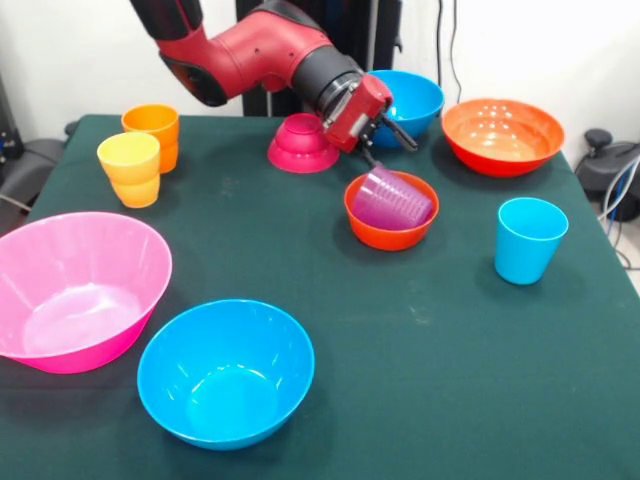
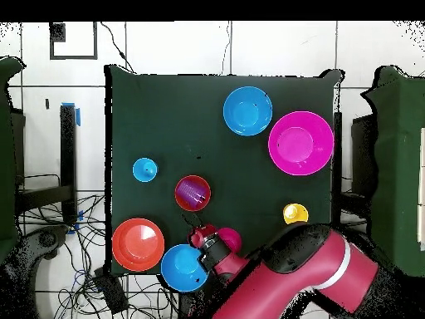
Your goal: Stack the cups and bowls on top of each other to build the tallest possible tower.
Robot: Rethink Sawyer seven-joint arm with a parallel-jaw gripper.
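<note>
The ribbed purple cup (image 1: pixel 394 200) lies tilted inside the small orange-red bowl (image 1: pixel 388 234); both also show in the overhead view, cup (image 2: pixel 193 193) and bowl rim (image 2: pixel 178 198). My gripper (image 1: pixel 388 148) hangs just behind and above that bowl, open and empty; it also shows in the overhead view (image 2: pixel 199 232). The magenta bowl (image 1: pixel 302 143) sits upside down beside the gripper. The orange cup (image 1: pixel 152 128) and yellow-orange cup (image 1: pixel 130 168) stand at the left. The light blue cup (image 1: pixel 529 238) stands upright at the right.
A wide orange bowl (image 1: pixel 502 135) and a blue bowl (image 1: pixel 412 100) sit at the back right. A large pink bowl (image 1: pixel 75 290) and a second blue bowl (image 1: pixel 225 370) sit at the front left. Cables lie on the floor beyond the table edges.
</note>
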